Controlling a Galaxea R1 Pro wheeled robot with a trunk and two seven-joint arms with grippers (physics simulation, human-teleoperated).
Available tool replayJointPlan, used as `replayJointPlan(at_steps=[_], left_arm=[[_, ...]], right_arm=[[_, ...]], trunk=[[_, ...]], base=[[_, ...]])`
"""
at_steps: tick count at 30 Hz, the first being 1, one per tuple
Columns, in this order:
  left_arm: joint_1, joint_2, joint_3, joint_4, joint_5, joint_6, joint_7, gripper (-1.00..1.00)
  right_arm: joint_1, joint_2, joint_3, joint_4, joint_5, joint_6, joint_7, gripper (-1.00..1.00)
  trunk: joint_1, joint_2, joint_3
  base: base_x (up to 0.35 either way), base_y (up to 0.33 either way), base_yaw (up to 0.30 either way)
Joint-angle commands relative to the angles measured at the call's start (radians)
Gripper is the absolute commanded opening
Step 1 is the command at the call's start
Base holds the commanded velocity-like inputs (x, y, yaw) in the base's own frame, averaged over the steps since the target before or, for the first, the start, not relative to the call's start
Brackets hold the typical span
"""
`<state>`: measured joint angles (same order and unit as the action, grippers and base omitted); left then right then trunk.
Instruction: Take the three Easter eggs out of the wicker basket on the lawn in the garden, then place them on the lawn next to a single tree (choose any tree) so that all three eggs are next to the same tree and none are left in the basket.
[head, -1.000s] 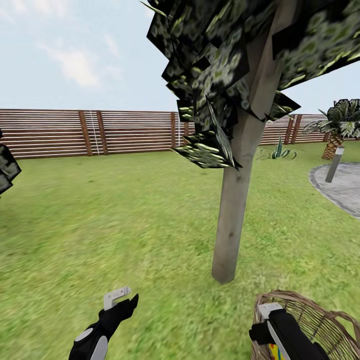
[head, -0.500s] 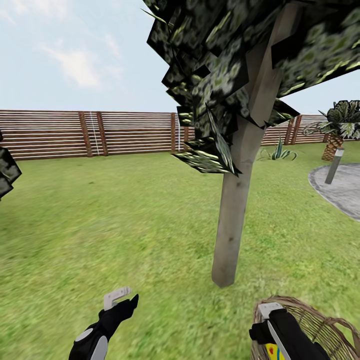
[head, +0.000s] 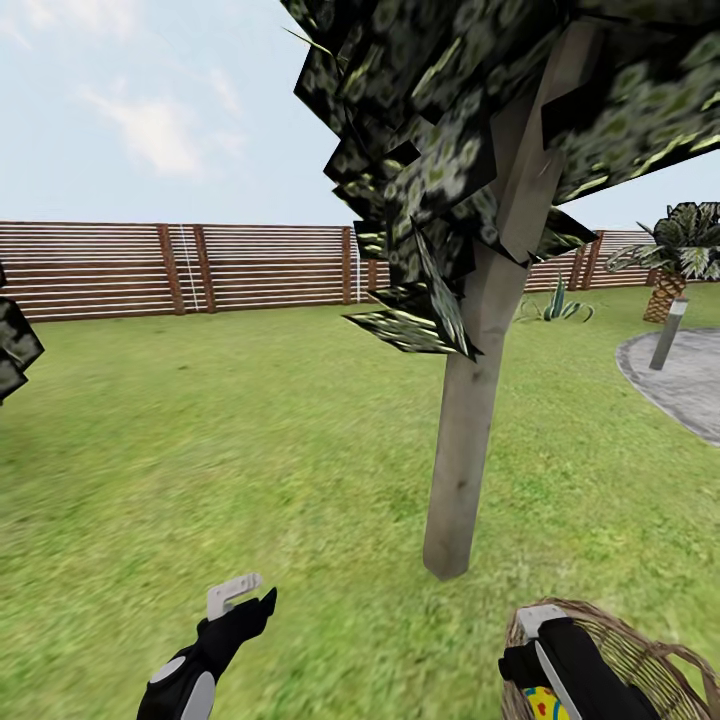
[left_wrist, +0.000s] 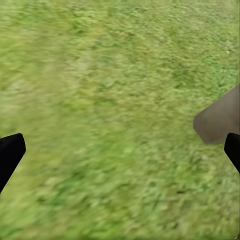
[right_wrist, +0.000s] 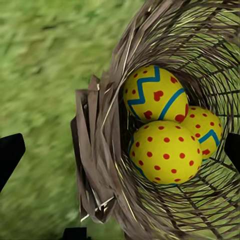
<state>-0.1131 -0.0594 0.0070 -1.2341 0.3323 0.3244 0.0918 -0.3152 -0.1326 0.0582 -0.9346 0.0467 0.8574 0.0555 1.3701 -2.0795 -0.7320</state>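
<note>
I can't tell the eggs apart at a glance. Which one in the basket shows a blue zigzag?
The egg lying highest against the wicker basket wall: a blue zigzag and red marks. The front egg shows mainly red dots; the third egg is half hidden.

Rough woven wicker basket (right_wrist: 100, 150)

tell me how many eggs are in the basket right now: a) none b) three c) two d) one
b) The right wrist view looks down into the basket, where three yellow eggs with red dots and blue zigzags lie packed together at the bottom.
</note>
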Motion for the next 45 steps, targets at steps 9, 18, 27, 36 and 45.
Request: replayJointPlan(at_steps=[9, 18, 27, 36, 45], left_arm=[[0.0, -0.001, 0.001, -0.001, 0.01, 0.009, 0.005, 1.0], [0.0, -0.001, 0.001, -0.002, 0.011, 0.005, 0.005, 1.0], [0.0, -0.002, 0.001, -0.001, 0.011, 0.008, 0.006, 1.0], [0.0, -0.001, 0.001, -0.001, 0.011, 0.01, 0.006, 1.0], [0.0, -0.002, 0.0, 0.022, 0.011, 0.009, 0.008, 1.0]], right_arm=[[-0.001, -0.001, 0.003, 0.0, 0.005, 0.005, 0.006, 1.0], [-0.001, -0.001, 0.004, 0.001, 0.005, 0.005, 0.006, 1.0], [0.0, -0.001, 0.004, 0.002, 0.005, 0.005, 0.005, 1.0], [-0.001, -0.015, -0.13, -0.004, 0.015, 0.007, 0.008, 1.0], [-0.001, -0.015, -0.144, -0.004, 0.019, 0.009, 0.009, 1.0]], trunk=[[0.0, -0.001, -0.001], [0.0, -0.001, -0.001], [0.0, -0.001, -0.001], [0.0, -0.001, -0.001], [0.0, -0.001, -0.001]], base=[[0.0, -0.188, 0.0], [0.0, -0.143, 0.0], [0.0, -0.004, 0.0], [0.0, 0.0, 0.0], [0.0, 0.0, 0.0]])
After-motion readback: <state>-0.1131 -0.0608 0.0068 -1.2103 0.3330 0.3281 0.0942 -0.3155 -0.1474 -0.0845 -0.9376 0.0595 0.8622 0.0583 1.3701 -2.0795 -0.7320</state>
